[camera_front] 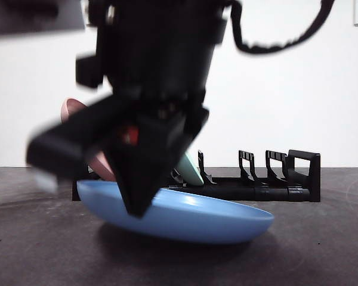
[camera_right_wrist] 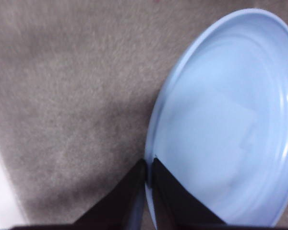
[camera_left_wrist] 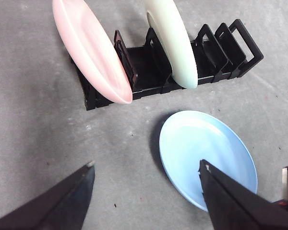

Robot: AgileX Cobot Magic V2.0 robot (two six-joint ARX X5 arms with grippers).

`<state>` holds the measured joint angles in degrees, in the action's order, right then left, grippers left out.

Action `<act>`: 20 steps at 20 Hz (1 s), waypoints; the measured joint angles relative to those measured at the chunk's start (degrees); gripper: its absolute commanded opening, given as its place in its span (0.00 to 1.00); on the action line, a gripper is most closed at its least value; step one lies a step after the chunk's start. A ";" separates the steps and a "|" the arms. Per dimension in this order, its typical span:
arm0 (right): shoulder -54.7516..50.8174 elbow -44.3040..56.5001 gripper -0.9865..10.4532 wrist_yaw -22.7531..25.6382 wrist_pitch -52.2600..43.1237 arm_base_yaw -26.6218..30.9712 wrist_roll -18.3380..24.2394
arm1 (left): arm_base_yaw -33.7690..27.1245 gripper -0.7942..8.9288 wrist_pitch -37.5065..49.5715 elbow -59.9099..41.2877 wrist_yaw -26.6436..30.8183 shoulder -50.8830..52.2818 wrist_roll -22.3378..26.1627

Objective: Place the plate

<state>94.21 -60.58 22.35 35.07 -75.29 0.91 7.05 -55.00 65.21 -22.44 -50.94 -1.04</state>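
the plate (camera_front: 197, 217) near the gripper (camera_front: 137, 208) is plain light blue, unpatterned. the rack (camera_left_wrist: 149, 72) is black, like both arms' jaws. one plate in it is pale pink (camera_left_wrist: 89, 48), another pale mint green (camera_left_wrist: 175, 40). the table (camera_left_wrist: 33, 143) is mottled dark grey; the wall (camera_front: 286, 89) is white.

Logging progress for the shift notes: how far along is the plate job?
Done: the pink plate and green plate stand in the rack. In hand: the right tool is shut on the rim of the blue plate, tilting one edge off the table. The left tool hangs open above. Left: lift the blue plate and slot it into the rack.
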 measured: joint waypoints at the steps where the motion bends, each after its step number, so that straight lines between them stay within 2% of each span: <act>1: 1.11 0.00 0.10 0.37 -0.02 0.02 0.35 | 0.00 0.44 0.00 0.00 -0.02 0.00 0.00; 5: 3.78 0.00 0.11 1.90 -0.24 0.35 1.25 | 0.00 0.44 0.00 0.00 -0.02 0.00 0.02; 6: 3.85 0.00 0.17 1.92 -0.24 0.35 1.33 | 0.00 0.44 0.00 0.00 -0.02 0.00 0.02; 8: 3.85 0.00 0.35 2.14 -0.17 0.37 1.57 | 0.00 0.44 0.00 0.00 0.00 0.00 0.00; 9: 3.85 0.00 0.39 2.10 -0.11 0.42 1.64 | 0.00 0.44 0.00 0.00 0.00 0.00 0.00; 13: 1.22 -0.09 0.37 -0.48 0.76 -0.44 2.05 | 0.00 0.44 0.00 0.00 0.00 0.00 0.00; 15: -4.66 -0.61 0.31 -0.59 -0.52 -0.61 2.25 | 0.00 0.44 0.00 0.00 -0.02 0.00 0.00; 16: -8.41 -0.83 0.31 -0.52 -1.60 -0.35 2.32 | 0.00 0.44 0.02 0.00 0.00 0.00 0.00; 18: -15.82 -1.22 0.31 -0.15 -3.76 2.27 2.34 | 0.00 0.44 0.15 0.00 0.00 0.00 0.11; 20: -22.01 -1.33 0.31 0.22 -4.02 7.50 2.34 | 0.00 0.44 0.85 0.00 0.00 0.00 0.68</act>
<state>72.20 -61.91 22.57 31.05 -67.79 3.25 7.05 -54.15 65.21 -22.44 -50.94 -0.36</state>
